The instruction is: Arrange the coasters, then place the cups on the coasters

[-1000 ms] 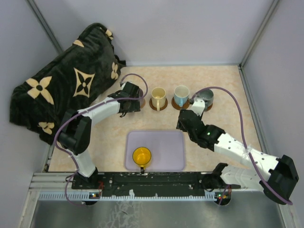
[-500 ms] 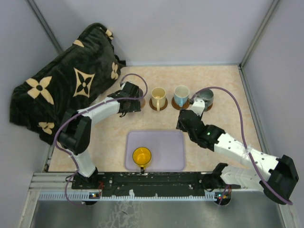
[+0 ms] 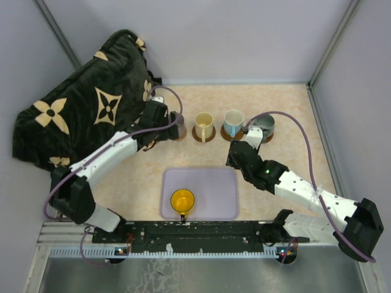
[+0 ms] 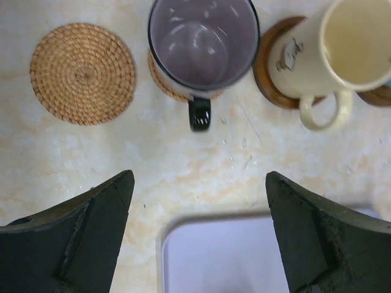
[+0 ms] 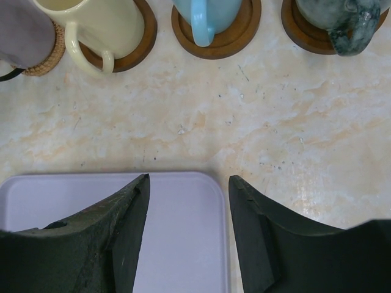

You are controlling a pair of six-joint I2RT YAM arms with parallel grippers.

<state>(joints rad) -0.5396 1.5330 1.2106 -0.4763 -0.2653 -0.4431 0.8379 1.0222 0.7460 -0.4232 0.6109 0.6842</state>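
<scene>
Four cups stand in a row, each on a coaster. The smoky purple cup [image 4: 203, 46] is on a woven tan coaster [image 4: 164, 82]. The cream cup [image 4: 348, 43] is on a dark coaster [image 4: 269, 67]. The blue-lined white cup [image 3: 233, 122] and the grey-green cup [image 3: 264, 125] also rest on dark coasters [image 5: 235, 39] [image 5: 299, 33]. A second woven tan coaster [image 4: 83, 73] lies bare to the left. The yellow-orange cup [image 3: 182, 200] stands on the lavender tray [image 3: 214, 183]. My left gripper [image 4: 200, 207] hangs open and holds nothing, clear of the purple cup. My right gripper [image 5: 189, 178] is open over the tray's corner.
A dark blanket with tan flower shapes [image 3: 85, 104] is heaped at the back left, close to my left arm. Grey walls enclose the table on three sides. The black rail with both arm bases [image 3: 195, 235] runs along the near edge.
My left gripper has opened wider and drawn back from the purple cup, and the left arm's elbow has swung out to the left. The right arm has not moved.
</scene>
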